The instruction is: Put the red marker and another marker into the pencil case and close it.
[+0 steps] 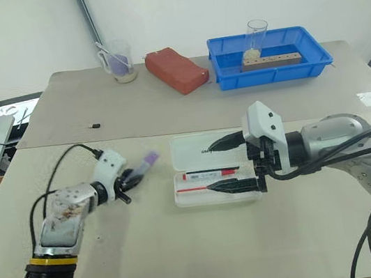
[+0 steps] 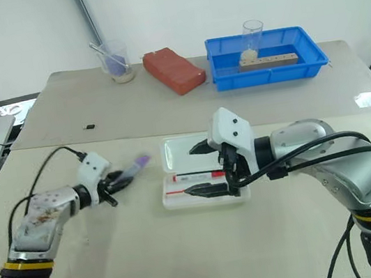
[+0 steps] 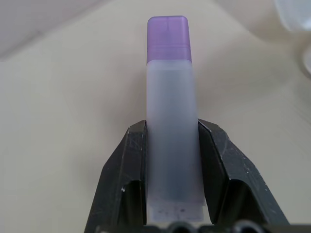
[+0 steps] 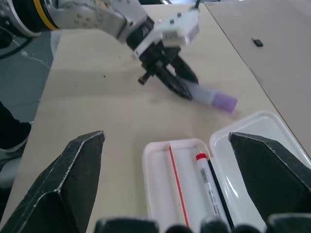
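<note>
left gripper (image 1: 130,181), centre-left of the head view: the two black fingers (image 3: 127,179) are clamped on the flanks of the highlighter (image 1: 148,161), holding its rear end. the barrel runs straight out along the fingers, purple cap leading. in the head view the long axis points up and right, toward the pencil case (image 1: 213,171), which lies just right of the cap tip with a strip of bare table (image 1: 155,257) between. the left arm is the nearer one for the drop; judgement: the coming move is a carry rightward with the barrel turned to lie parallel to the tray's long side.

right gripper (image 1: 235,163), centre of frame: fingers spread wide, holding nothing, one over the lid and one over the front edge of the tray, so it partly occupies the space above the case.

pencil case open, lid laid flat behind the tray. the red marker (image 4: 208,185) already lies inside, lengthwise, next to a thin red pen (image 4: 178,185).

materials: highlighter frosted pale lilac plastic, flat-sided, chunky, darker translucent cap. case is glossy white translucent plastic with rounded corners. red marker is slim, with a white barrel and red cap. table is matte beige.
</note>
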